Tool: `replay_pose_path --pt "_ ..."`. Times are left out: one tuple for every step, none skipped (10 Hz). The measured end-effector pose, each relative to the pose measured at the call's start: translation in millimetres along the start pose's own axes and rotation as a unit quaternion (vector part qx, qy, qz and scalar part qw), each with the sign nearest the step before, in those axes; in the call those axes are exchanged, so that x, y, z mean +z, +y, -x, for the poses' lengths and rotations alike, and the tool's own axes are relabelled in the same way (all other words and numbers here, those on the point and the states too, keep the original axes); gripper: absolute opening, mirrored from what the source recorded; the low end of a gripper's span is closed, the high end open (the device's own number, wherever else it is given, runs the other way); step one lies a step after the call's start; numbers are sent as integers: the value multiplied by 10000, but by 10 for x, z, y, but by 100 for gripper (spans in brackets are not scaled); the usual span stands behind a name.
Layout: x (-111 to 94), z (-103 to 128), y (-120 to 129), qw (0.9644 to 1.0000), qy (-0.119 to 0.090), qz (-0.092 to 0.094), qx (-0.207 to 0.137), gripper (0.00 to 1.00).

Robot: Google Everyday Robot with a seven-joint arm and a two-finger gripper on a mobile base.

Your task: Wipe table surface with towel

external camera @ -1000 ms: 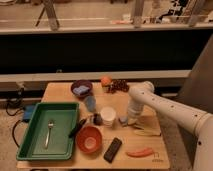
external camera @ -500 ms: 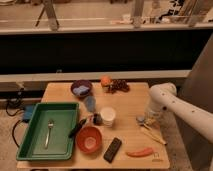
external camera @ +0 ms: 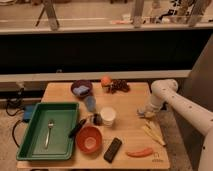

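**Operator:** Where is the gripper?

**Spotter:** Your gripper [external camera: 146,113] is low at the right edge of the table [external camera: 130,100], at the end of the white arm [external camera: 185,107] that reaches in from the right. I cannot tell whether it holds anything.

**Operator:** And the towel?

**Spotter:** You have a pale patch right under the gripper. I cannot tell whether that is the towel.

**Operator:** Count the rest for me.

**Spotter:** You have one green tray [external camera: 50,105] at the near left with one fork [external camera: 49,131] lying in it. There are two bowls. The purple bowl [external camera: 75,86] is far and has one blue sponge [external camera: 81,90] in it. The red bowl [external camera: 82,135] is near, just right of the tray. One black handle [external camera: 77,128] lies slanted between the tray and the red bowl.

There are two cups in the middle, the blue cup [external camera: 90,103] farther and the white cup [external camera: 107,116] nearer. One orange [external camera: 105,81] sits at the far edge, and one bunch of grapes [external camera: 119,86] is just to its right. One black slab [external camera: 112,149] lies near, right of the red bowl. One red pepper [external camera: 139,152] is right of the slab. One cluster of yellow strips [external camera: 153,133] lies just near of the gripper.
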State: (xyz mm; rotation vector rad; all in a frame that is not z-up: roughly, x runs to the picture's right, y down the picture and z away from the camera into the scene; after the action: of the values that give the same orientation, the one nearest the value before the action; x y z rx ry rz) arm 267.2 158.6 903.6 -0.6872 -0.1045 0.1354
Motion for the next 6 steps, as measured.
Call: replay_pose_path --pt "8 65 -135 10000 -14 -58 -58 0" --pt "31 154 -273 9998 -30 -101 -143 0" --pt "61 298 -399 9995 -55 -133 -264 0" --pt "83 426 -471 9992 -88 -150 -354 0" --pt "113 557 -537 9987 -130 -175 -451 0" --pt "134 671 -555 9982 -176 -180 -542 0"
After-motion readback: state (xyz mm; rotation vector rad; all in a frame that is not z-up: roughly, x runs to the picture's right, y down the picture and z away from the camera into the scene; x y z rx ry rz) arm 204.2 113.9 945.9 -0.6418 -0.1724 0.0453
